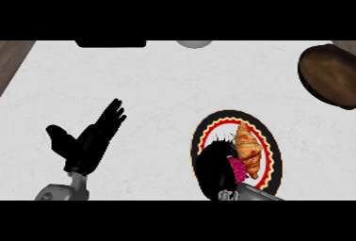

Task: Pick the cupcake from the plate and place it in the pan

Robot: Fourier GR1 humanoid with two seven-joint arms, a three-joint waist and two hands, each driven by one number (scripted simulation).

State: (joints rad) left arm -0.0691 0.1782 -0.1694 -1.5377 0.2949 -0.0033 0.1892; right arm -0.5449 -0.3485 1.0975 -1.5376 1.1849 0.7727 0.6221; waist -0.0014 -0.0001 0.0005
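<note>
Now the right robot hand (214,167) curls round the cupcake (238,170) on the plate (233,114).

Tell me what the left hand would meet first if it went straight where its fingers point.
Mostly bare counter. The left hand points toward the far edge, between the black object and the grey round thing; depth is unclear.
</note>
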